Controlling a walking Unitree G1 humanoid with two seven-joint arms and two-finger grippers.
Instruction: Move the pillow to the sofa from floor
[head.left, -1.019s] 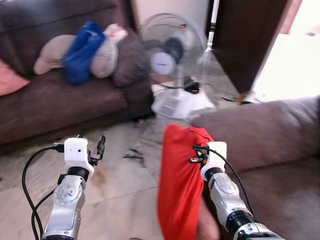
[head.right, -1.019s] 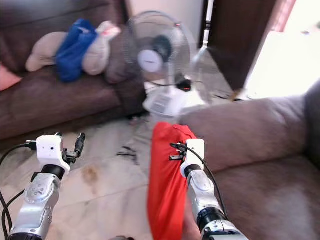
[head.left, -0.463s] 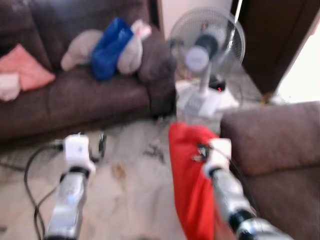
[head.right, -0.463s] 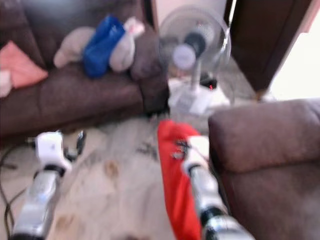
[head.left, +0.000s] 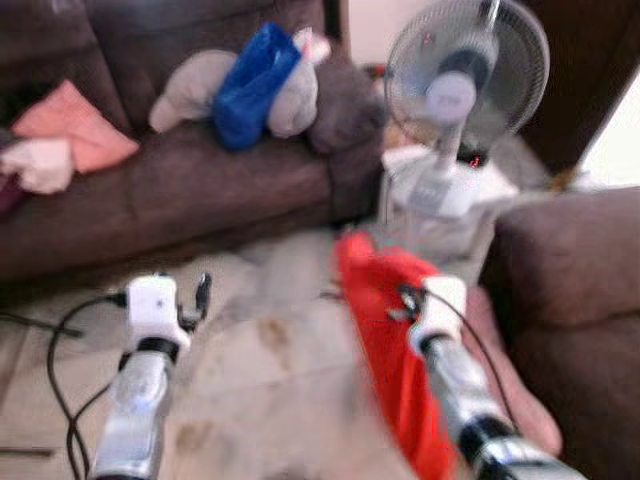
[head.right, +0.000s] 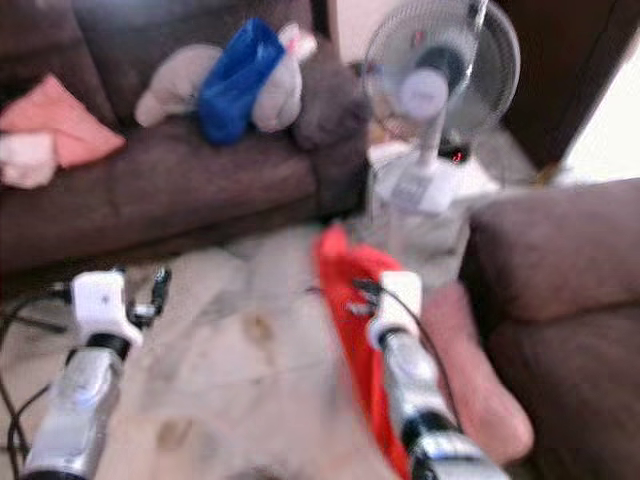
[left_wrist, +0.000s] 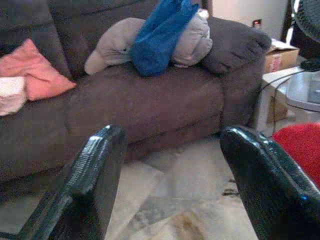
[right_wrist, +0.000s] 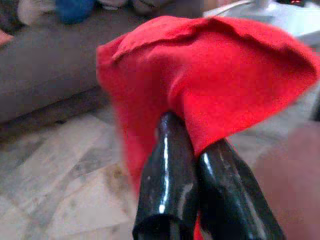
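My right claw (right_wrist: 192, 150) is clamped on the red pillow (head.left: 385, 330), fingers together with a fold of its cloth pinched between them, and the pillow hangs from that grip above the pale tiled floor (head.left: 270, 370). It is off the floor and well short of the brown sofa (head.left: 180, 190), which stands across the tiles ahead of me. Taking that sofa as the mark: a blue bag (head.left: 250, 75) lies on its seat cushions against grey stuffed cushions (head.left: 195, 85), near the arm closest to the fan, and a pink cushion (head.left: 75, 125) sits toward its far end beside something pale. A standing fan (head.left: 460, 90) is just past the sofa's arm (a red indicator light is glowing on a black device beside its base). A second brown seat (head.left: 570, 280) stands on the side of the pillow away from the sofa, with a pinkish cushion (head.right: 480, 380) low beside it.

My left claw (left_wrist: 170, 180) is held over the tiles in front of the sofa, its two black fingers (left_wrist: 90, 175) wide apart.
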